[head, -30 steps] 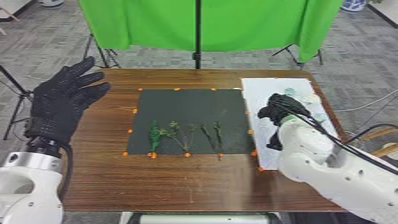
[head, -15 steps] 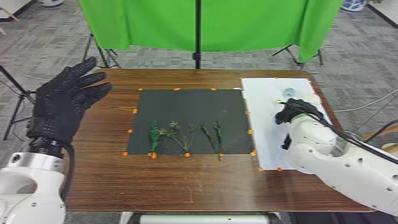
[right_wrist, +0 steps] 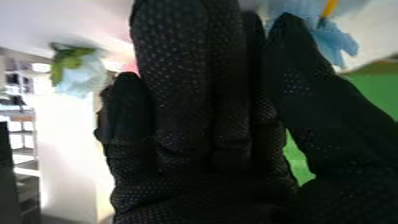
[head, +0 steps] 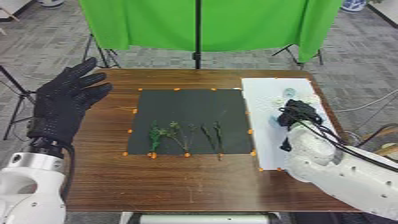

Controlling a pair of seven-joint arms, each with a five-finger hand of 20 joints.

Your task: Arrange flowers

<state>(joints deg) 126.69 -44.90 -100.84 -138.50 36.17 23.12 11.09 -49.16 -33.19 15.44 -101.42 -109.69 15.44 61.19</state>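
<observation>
My right hand (head: pixel 300 113) is over the white sheet (head: pixel 272 156) on the table's right side. In the right wrist view the fingers of that hand (right_wrist: pixel 204 110) are straight, with the thumb apart from them. A blue flower (right_wrist: pixel 334 41) is by the thumb's tip, and a pale blue flower with green leaves (right_wrist: pixel 80 72) lies beyond the fingers' other side. A pale bluish flower (head: pixel 289 92) lies on the sheet just past the hand. Green leafy stems (head: pixel 155 136), branching stems (head: pixel 181 138) and thin stems (head: pixel 213 135) lie on the dark mat (head: pixel 189 107). My left hand (head: pixel 64 97) is raised, open, at the left.
Orange markers (head: pixel 131 131) line the edges of the mat and the sheet. The brown table (head: pixel 169 185) extends in front of the mat. A green cloth (head: pixel 147 25) on a stand hangs behind the table.
My right hand has moved to the right over the white sheet. The left hand has barely moved, and the stems on the mat lie as before.
</observation>
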